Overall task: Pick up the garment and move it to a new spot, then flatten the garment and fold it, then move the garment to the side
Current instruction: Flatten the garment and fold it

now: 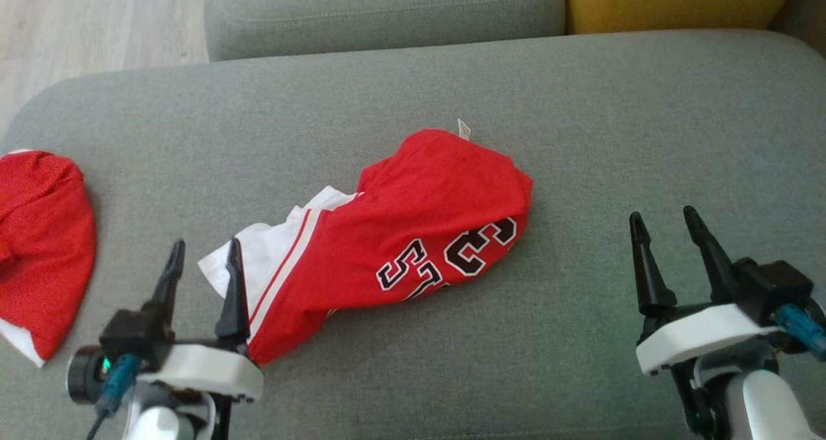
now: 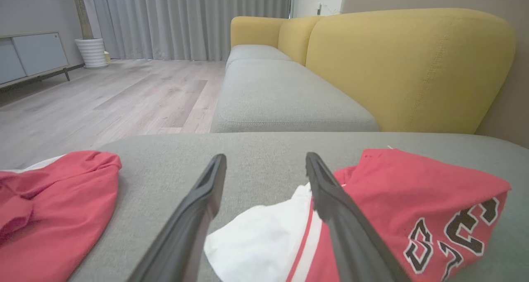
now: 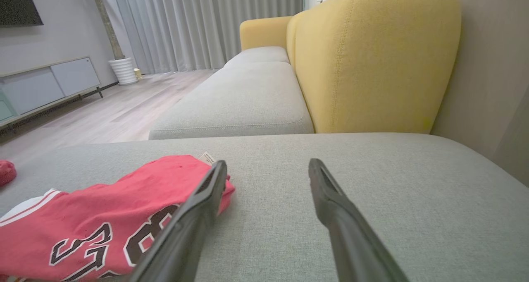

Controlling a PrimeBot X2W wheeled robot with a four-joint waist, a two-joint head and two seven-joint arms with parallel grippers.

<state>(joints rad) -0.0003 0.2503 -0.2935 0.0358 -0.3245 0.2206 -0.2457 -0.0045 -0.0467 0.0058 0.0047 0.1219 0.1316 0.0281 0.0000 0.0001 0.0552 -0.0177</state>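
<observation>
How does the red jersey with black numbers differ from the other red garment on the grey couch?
The numbered red jersey lies centrally; the other red garment sits at the grey cushion's left edge. The jersey shows black numerals and a white striped panel; the other shows no numerals. Both are crumpled, red with white.

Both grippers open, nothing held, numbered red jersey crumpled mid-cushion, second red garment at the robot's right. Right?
Wrong on one point: the second red garment lies at the robot's left, not right; the head view shows it. The rest stands: left gripper and right gripper open, nothing held, numbered red jersey crumpled mid-cushion.
</observation>
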